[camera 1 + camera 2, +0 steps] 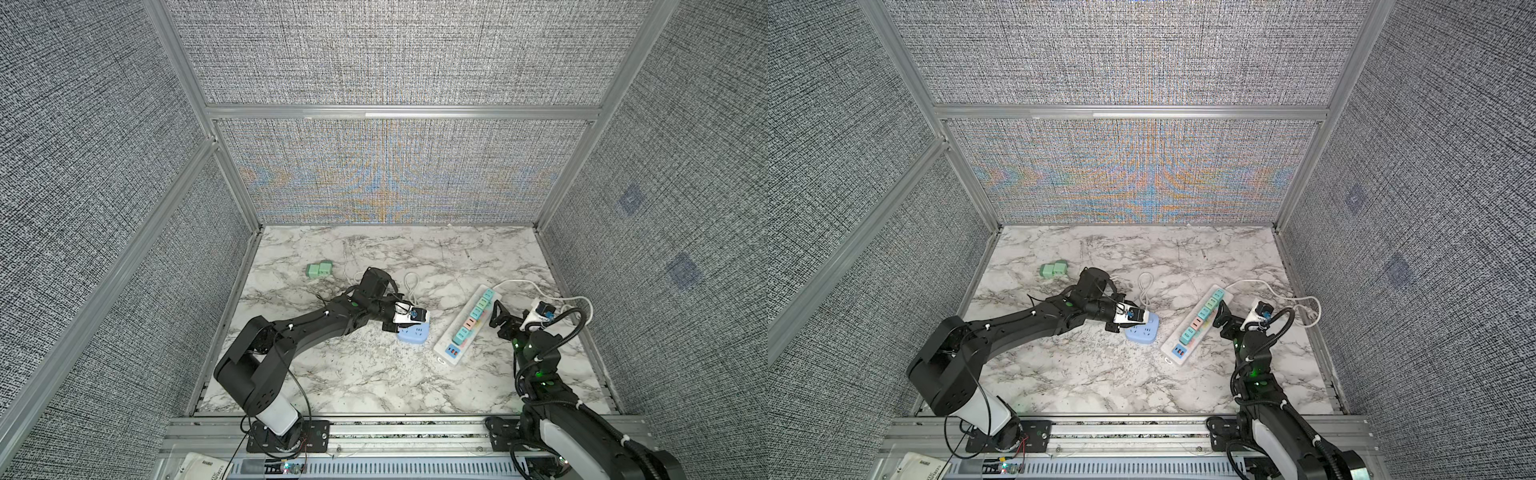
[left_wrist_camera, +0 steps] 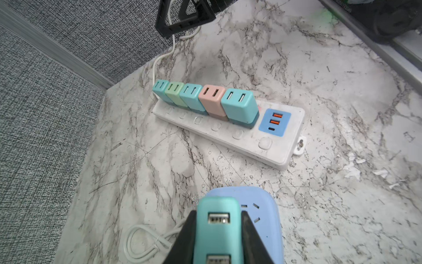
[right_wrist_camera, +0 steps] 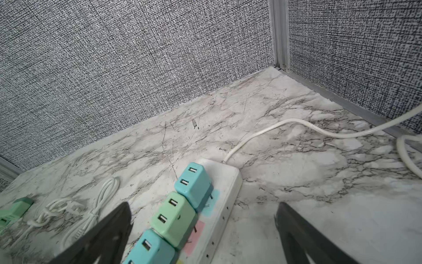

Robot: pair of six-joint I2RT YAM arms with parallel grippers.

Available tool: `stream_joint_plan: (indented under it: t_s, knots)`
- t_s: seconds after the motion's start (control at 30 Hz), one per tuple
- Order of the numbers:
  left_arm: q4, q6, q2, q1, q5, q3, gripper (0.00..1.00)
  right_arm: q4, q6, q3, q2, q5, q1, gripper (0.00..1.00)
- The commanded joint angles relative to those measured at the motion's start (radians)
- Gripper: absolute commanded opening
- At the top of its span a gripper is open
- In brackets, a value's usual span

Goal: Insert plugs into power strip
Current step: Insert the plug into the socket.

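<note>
The right pincer (image 3: 204,206) stands wide apart astride the white power strip (image 3: 225,182), where five plugs (image 3: 174,216) sit in a row, its cord (image 3: 285,122) trailing across the marble bench (image 3: 296,178)

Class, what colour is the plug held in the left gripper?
Teal; the plug shows best in the left wrist view.

Gry fabric walls (image 1: 374,62) w/ marble tabletop (image 1: 374,382)

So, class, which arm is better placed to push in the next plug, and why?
Left. The left fingers are shut on a teal plug just over the blue power strip. The right fingers stand open and empty beside the white power strip, already lined with plugs.
</note>
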State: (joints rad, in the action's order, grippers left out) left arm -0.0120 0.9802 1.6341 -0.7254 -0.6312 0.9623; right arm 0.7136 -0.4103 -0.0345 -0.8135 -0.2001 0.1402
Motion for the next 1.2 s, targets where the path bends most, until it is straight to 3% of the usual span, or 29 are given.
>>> stream_joint_plan:
  t_s: [0.0,0.47,0.97,1.17]
  knots:
    - [0.041,0.012,0.030,-0.004,-0.028,0.027,0.00,0.023,0.003,-0.010,-0.009,0.020,0.001,0.99]
    - [0.175,0.130,0.141,-0.012,-0.055,0.128,0.00,0.020,0.004,-0.010,-0.007,0.023,0.001,0.99]
    - [0.038,0.028,0.159,-0.011,-0.140,0.065,0.00,0.017,0.002,-0.008,-0.001,0.024,0.001,0.99]
    - [0.041,0.010,0.186,-0.009,-0.118,0.079,0.00,0.016,0.002,-0.007,0.001,0.025,0.001,0.99]
